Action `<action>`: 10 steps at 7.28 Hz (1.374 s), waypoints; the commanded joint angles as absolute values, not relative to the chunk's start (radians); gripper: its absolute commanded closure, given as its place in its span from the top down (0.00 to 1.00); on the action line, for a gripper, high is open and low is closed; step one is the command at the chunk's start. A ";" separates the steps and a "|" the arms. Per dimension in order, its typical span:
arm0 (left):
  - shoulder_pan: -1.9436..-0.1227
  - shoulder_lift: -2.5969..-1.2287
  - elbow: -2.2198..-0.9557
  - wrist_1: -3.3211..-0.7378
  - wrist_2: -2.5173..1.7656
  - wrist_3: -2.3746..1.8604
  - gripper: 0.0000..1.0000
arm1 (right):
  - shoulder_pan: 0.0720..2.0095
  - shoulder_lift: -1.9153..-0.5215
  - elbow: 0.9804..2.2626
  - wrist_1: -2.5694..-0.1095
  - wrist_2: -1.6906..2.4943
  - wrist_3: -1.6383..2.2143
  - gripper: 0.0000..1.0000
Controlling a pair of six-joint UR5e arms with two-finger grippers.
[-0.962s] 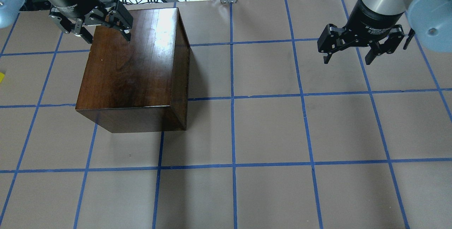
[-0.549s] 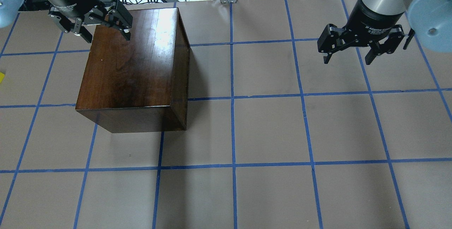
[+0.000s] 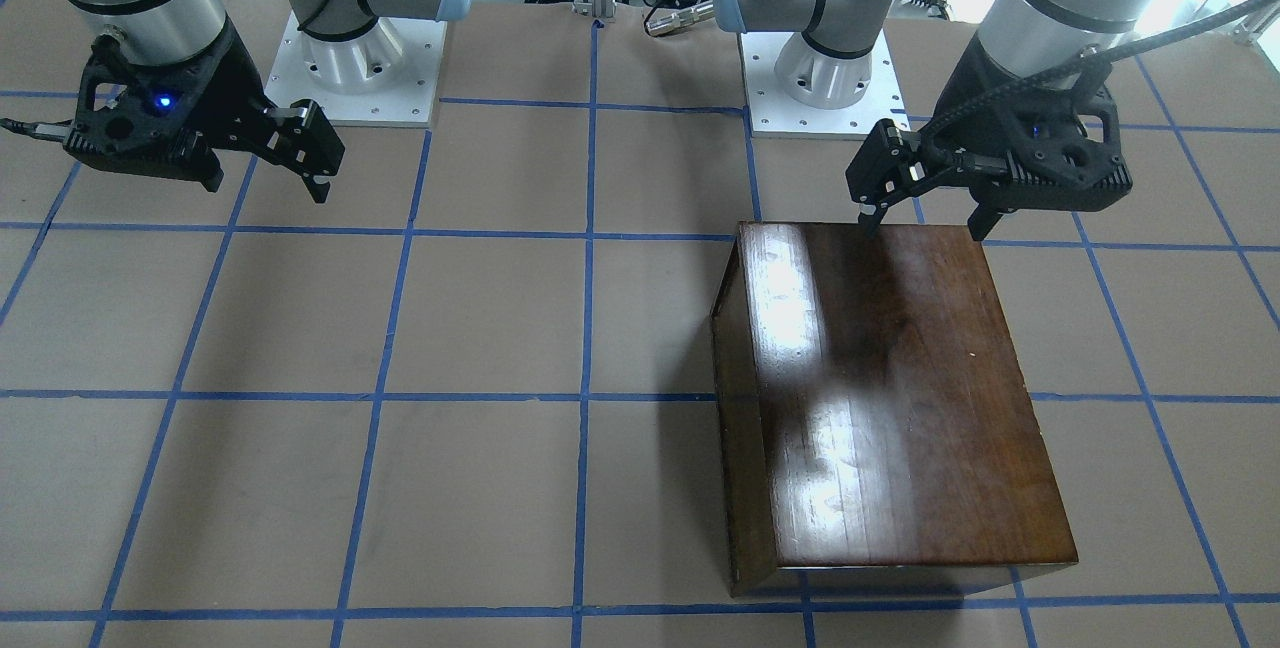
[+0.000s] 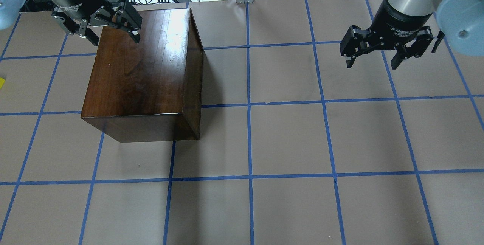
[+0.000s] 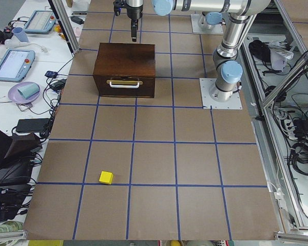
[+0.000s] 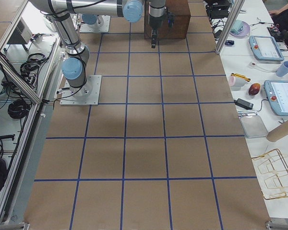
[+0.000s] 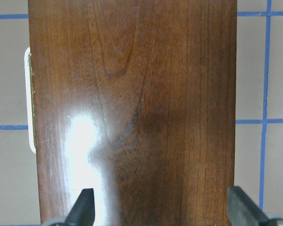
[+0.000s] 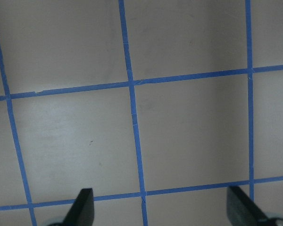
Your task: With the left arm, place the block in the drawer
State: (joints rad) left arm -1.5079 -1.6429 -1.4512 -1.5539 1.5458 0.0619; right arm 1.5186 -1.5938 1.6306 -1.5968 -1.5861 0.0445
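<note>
The yellow block [image 5: 106,177] lies on the table far from the box, towards the table's left end; only its edge shows in the overhead view [image 4: 1,82]. The dark wooden box [image 4: 140,71] has its drawer shut; the drawer front with a pale handle [image 5: 125,83] faces the block. My left gripper [image 4: 115,41] is open and empty above the box's rear top edge, also in the front view [image 3: 923,225] and the left wrist view [image 7: 162,202]. My right gripper [image 4: 372,65] is open and empty above bare table on the right.
The brown table top [image 4: 287,143] carries a blue tape grid. Cables, a purple dish and tablets lie on the white bench [image 5: 25,92] beyond the table's far edge. The arm bases [image 3: 350,58] stand at the robot's side.
My left gripper has stayed still over the box. The right gripper, the box and the block have not moved.
</note>
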 commanded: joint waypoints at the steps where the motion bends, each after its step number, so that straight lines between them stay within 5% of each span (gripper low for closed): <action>1: -1.508 -1.643 -1.451 -1.554 1.545 0.061 1.00 | 1.519 -1.594 1.631 -1.597 -1.586 0.044 1.00; 10: -1.483 -1.626 -1.453 -1.549 1.548 0.075 1.00 | 1.519 -1.594 1.631 -1.597 -1.586 0.044 1.00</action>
State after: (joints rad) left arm -1.4959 -1.6302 -1.4516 -1.5487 1.5453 0.0712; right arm 1.5187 -1.5938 1.6311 -1.5969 -1.5861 0.0445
